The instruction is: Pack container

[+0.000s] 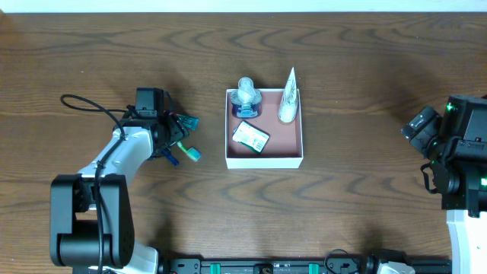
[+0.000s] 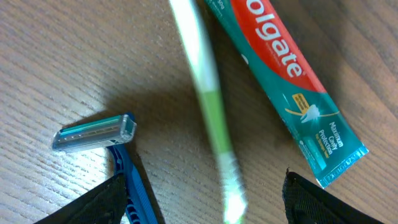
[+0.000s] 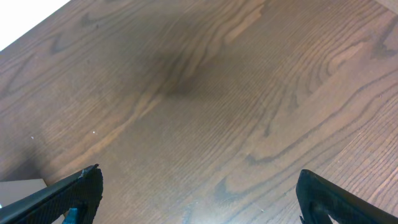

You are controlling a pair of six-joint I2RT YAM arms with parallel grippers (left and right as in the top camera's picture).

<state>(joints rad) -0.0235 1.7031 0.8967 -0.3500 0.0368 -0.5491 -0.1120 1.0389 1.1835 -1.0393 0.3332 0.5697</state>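
Note:
The container [image 1: 297,125], a shallow white box with a pink-brown inside, sits mid-table. It holds a clear blue bottle [image 1: 247,97], a white tube [image 1: 288,99] and a green-white packet [image 1: 250,135]. My left gripper [image 1: 173,137] is open, low over toiletries left of the box. In the left wrist view its fingers [image 2: 205,208] straddle a white and green toothbrush [image 2: 208,106] without closing on it. A Colgate toothpaste tube [image 2: 280,68] lies right of the toothbrush and a blue razor [image 2: 93,134] lies to its left. My right gripper [image 1: 417,125] is open and empty at the far right.
The right wrist view shows its open fingers [image 3: 199,193] over bare dark wood. A black cable [image 1: 87,103] loops above the table from the left arm. The table's far edge runs along the top of the overhead view.

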